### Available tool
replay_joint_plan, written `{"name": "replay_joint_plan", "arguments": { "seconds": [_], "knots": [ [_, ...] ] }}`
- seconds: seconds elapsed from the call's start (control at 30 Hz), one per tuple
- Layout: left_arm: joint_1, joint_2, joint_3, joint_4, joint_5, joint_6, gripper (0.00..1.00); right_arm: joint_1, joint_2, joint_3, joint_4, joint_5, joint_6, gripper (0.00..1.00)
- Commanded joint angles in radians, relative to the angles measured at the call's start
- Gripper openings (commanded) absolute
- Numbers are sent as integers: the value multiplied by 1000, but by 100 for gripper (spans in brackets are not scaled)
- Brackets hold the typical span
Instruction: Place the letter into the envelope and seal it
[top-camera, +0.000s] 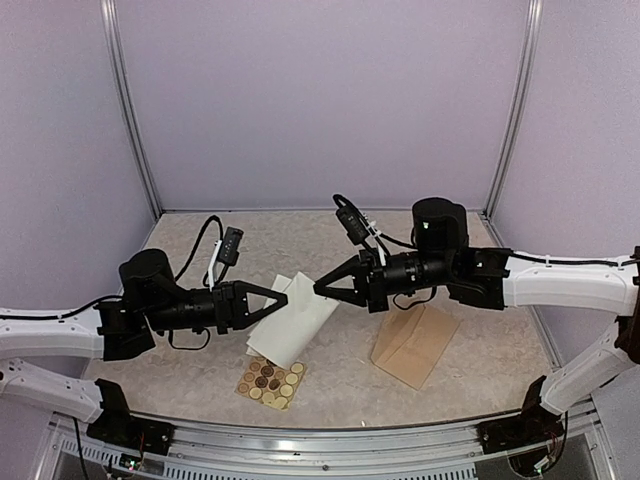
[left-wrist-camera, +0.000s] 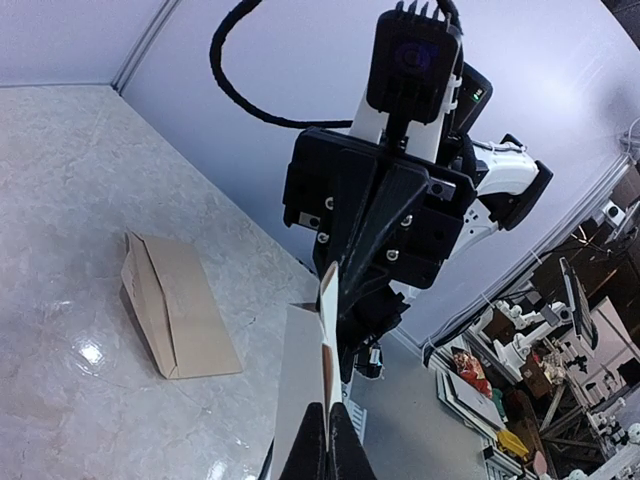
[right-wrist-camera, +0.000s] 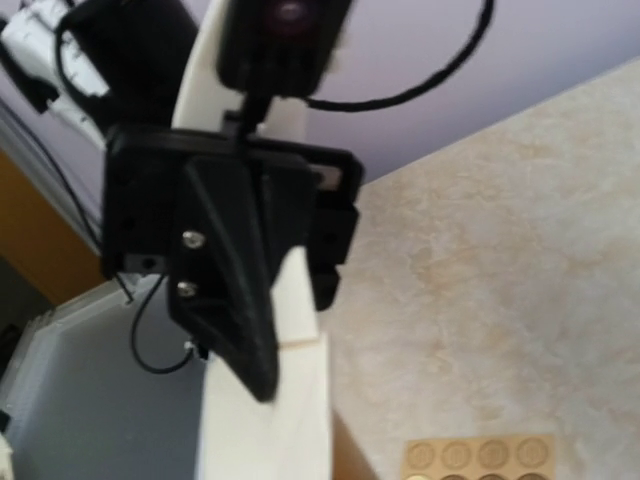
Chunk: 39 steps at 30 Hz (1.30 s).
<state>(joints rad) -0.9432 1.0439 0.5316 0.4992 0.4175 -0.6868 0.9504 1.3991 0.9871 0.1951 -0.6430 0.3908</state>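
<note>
The letter (top-camera: 296, 320) is folded, white side out, and held off the table between both grippers. My left gripper (top-camera: 284, 297) is shut on its near left edge; in the left wrist view its fingertips (left-wrist-camera: 328, 442) pinch the sheet (left-wrist-camera: 300, 380) edge-on. My right gripper (top-camera: 318, 289) faces it and its fingers meet on the letter's far upper edge. In the right wrist view the letter (right-wrist-camera: 275, 410) fills the bottom and hides my own fingers; the left gripper (right-wrist-camera: 235, 300) shows opposite. The tan envelope (top-camera: 414, 344) lies flat on the table, right of the letter, under the right arm.
A tan sheet of round stickers (top-camera: 271, 381) lies near the front edge, below the letter. The envelope also shows in the left wrist view (left-wrist-camera: 175, 305). Purple walls and metal posts close in the marbled table (top-camera: 300, 235).
</note>
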Motion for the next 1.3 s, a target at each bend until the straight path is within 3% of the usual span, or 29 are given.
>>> {"name": "replay_joint_plan", "arguments": {
  "seconds": [0.0, 0.13, 0.23, 0.37, 0.6, 1.27],
  "knots": [
    [-5, 14, 39, -3, 22, 17, 0, -5, 22, 33, -7, -55, -11, 0],
    [-5, 22, 50, -25, 14, 21, 0, -4, 26, 33, -18, -50, -17, 0],
    [-3, 18, 52, -39, -5, 24, 11, -4, 12, 30, -30, -7, -18, 0],
    [-2, -3, 45, -49, -29, 28, 19, -4, 3, 29, -48, 32, -19, 0],
    [0, -14, 38, -50, -36, 23, 13, -4, 10, 30, -53, 21, -20, 0],
    [0, 54, 67, -48, 19, 12, 8, 5, 72, 84, -105, -50, -63, 0]
  ]
}}
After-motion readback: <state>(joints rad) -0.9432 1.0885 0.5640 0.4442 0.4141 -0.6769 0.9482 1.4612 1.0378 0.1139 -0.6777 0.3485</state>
